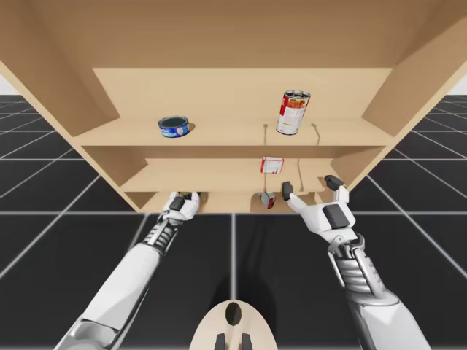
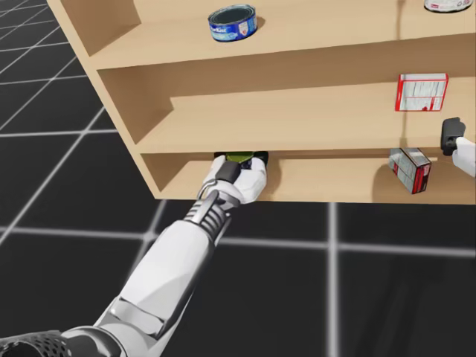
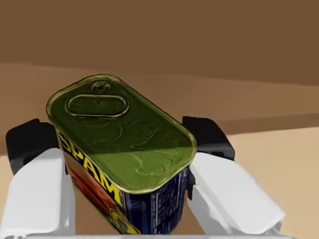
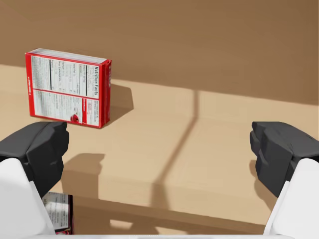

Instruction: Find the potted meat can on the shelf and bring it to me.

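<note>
Bright, even light washes the pale wooden shelf [image 1: 233,135], its lowest bay shaded. A red-and-white cardboard box [image 4: 67,88] casts a soft shadow beside it. In the high view, wide-angle splay tilts the walls at 9 and 3 o'clock.

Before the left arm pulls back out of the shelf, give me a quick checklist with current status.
1. Right target: the potted meat can sits between the fingers of the left pincer: ok.
2. Grip: both fingers touch the can, from two sides: ok.
3. Can lifted off the bottom shelf: cannot tell.
4. Way out: the small red box lies well aside on that shelf: ok.
5. Right pincer open, holding nothing, away from the can: ok.
6. Headroom under the middle shelf: cannot tell.
</note>
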